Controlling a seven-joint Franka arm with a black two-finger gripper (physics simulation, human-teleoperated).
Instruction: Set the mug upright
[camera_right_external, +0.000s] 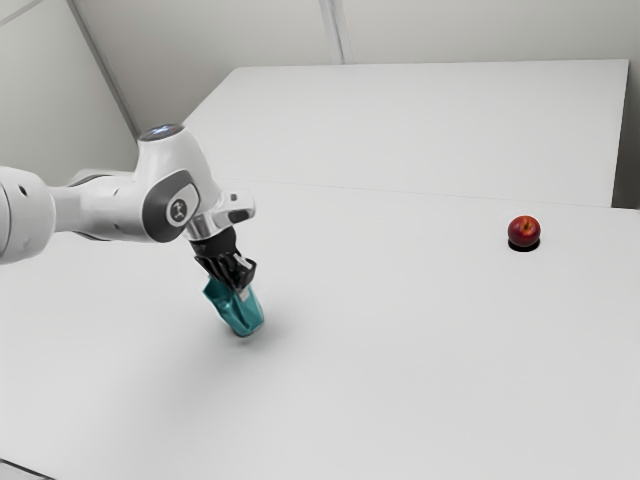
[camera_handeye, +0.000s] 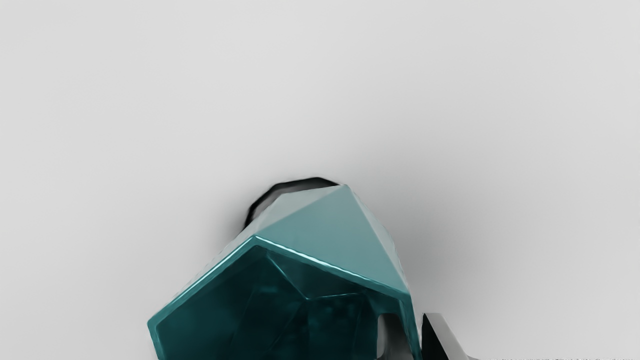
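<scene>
Jaw state: my gripper is clamped on the wall of the teal mug, one finger inside, one outside, narrowly separated. Mug position: tilted, lower left of centre, exterior view.

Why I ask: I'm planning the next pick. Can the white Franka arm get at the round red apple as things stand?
Probably not: its black jaws grip the wall of the tilted, faceted teal mug, one inside, one outside, and the round red apple sits well away toward the exterior view's right.
</scene>
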